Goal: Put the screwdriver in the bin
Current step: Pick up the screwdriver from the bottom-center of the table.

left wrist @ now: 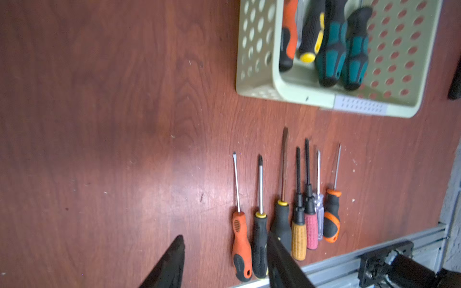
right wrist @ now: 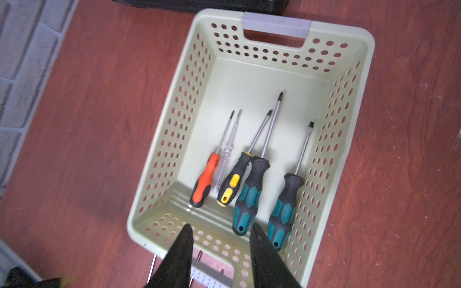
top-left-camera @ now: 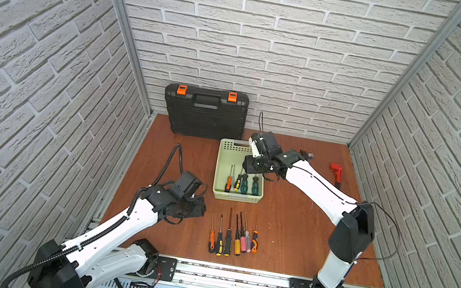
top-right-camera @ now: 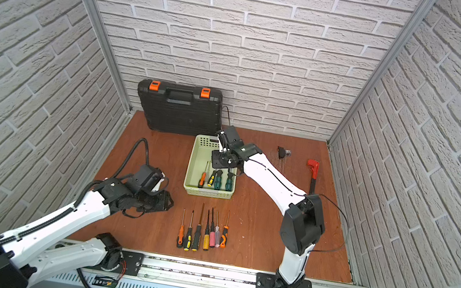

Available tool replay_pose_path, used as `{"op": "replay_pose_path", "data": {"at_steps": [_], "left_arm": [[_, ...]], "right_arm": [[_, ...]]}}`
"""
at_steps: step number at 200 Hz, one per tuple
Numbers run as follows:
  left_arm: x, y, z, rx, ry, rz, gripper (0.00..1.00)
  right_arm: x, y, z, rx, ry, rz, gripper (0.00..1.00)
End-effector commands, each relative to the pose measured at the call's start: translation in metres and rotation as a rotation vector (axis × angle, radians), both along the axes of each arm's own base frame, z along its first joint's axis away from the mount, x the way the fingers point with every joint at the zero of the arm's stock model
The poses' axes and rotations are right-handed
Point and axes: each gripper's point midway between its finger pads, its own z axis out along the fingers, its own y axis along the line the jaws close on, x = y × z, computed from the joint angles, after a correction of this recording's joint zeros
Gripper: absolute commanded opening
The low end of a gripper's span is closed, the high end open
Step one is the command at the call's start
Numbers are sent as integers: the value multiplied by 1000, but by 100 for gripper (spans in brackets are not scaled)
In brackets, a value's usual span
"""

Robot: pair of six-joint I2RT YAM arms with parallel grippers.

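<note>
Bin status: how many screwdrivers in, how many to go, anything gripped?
Done: five screwdrivers lie in the bin. In hand: nothing; the right gripper hangs open and empty over the bin, and the left gripper is open and empty beside the row. To go: that row of seven screwdrivers on the table.

Toolcase (top-left-camera: 203,118) behind bin (top-left-camera: 223,153) — screwdrivers (top-left-camera: 228,238) before

White brick-pattern walls (top-left-camera: 272,32) close three sides of a reddish wooden tabletop (top-left-camera: 295,242); aluminium posts (top-left-camera: 126,34) stand in the back corners.
</note>
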Motion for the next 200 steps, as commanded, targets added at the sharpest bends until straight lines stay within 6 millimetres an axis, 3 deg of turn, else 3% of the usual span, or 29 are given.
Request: {"op": "replay_pose_path", "data": {"at_steps": [1,28,55,102,165,200], "left_arm": [[-22,-20,-13,-12,75,-61,53],[-42,-39,-30,24,126,-95,52],[-52,-60,-42,24,144,-109,53],[-56,-53,-64,132,204,-82,53],[-57,-50,-77,214,238,-100,51],[-56,-50,-85,254,251,-107,44]], "right_arm": [[-12,11,19,82,-38,27,39],[-27,-2,21,87,-67,6,38],[-36,-9,9,95,-50,-9,38],[-48,-14,-13,108,-12,-20,37],[-53,-18,-23,105,-2,-27,36],[-53,-16,-27,117,6,-32,35]]}}
